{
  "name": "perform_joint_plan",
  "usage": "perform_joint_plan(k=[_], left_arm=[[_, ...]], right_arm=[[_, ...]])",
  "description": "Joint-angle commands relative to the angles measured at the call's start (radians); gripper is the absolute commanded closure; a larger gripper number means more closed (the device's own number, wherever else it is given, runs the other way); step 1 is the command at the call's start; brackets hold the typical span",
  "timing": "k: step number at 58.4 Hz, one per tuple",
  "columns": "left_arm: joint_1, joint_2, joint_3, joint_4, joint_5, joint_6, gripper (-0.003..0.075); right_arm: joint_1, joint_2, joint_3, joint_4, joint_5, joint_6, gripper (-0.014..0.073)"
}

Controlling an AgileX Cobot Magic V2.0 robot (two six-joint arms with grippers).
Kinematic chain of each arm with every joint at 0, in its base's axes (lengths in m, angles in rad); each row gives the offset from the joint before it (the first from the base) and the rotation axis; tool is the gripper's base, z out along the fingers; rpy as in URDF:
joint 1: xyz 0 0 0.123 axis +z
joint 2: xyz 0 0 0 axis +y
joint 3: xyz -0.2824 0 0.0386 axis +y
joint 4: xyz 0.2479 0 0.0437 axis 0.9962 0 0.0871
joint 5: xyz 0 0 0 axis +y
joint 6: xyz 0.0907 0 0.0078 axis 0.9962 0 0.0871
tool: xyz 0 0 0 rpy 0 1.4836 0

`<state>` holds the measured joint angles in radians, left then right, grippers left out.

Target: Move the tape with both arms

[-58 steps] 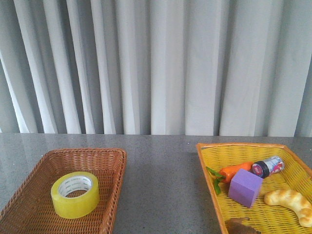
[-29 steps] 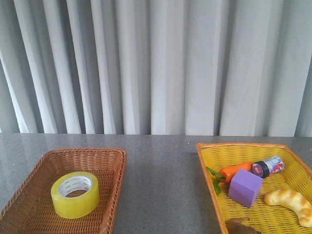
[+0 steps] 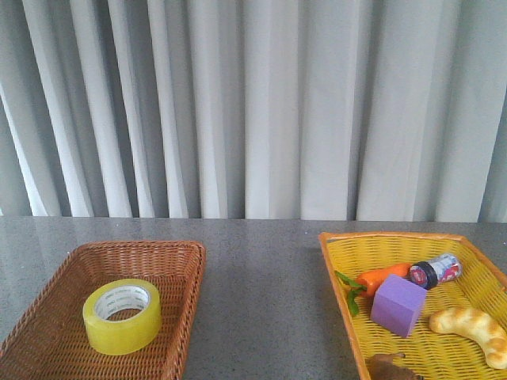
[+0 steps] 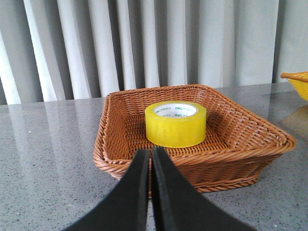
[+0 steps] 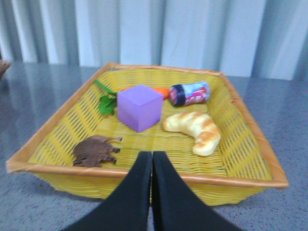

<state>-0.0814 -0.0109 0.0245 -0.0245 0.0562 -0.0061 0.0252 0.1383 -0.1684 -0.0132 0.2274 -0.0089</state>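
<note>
The yellow tape roll (image 3: 122, 316) with a white printed core lies flat in the brown wicker basket (image 3: 47, 305) at the front left; it also shows in the left wrist view (image 4: 175, 123). My left gripper (image 4: 151, 155) is shut and empty, just outside the near rim of that basket (image 4: 115, 166), short of the tape. My right gripper (image 5: 152, 156) is shut and empty, at the near rim of the yellow basket (image 5: 144, 174). Neither arm shows in the front view.
The yellow basket (image 3: 360, 261) at the front right holds a purple foam cube (image 3: 398, 305), a toy carrot (image 3: 380, 277), a small bottle (image 3: 435, 271), a bread piece (image 3: 471, 328) and a brown object (image 5: 95, 151). Grey tabletop (image 3: 261, 301) lies between the baskets; a curtain hangs behind.
</note>
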Motion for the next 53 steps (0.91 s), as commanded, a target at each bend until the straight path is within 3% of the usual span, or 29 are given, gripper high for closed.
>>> perform_joint_plan(k=[1,13,53], left_arm=[[0.000,-0.016,-0.008,-0.008,-0.078,-0.009,0.0727],[0.000,-0.016,-0.008,-0.008,-0.078,-0.009,0.0727],[0.000,-0.016,-0.008,-0.008,-0.078,-0.009,0.0727]], right_arm=[[-0.034,-0.058,0.056,0.030,-0.146,0.004,0.0599],[-0.058,-0.155,0.198,0.049,-0.237,-0.002,0.0599],[-0.058,-0.158,0.198,0.044,-0.213,-0.008,0.0599]])
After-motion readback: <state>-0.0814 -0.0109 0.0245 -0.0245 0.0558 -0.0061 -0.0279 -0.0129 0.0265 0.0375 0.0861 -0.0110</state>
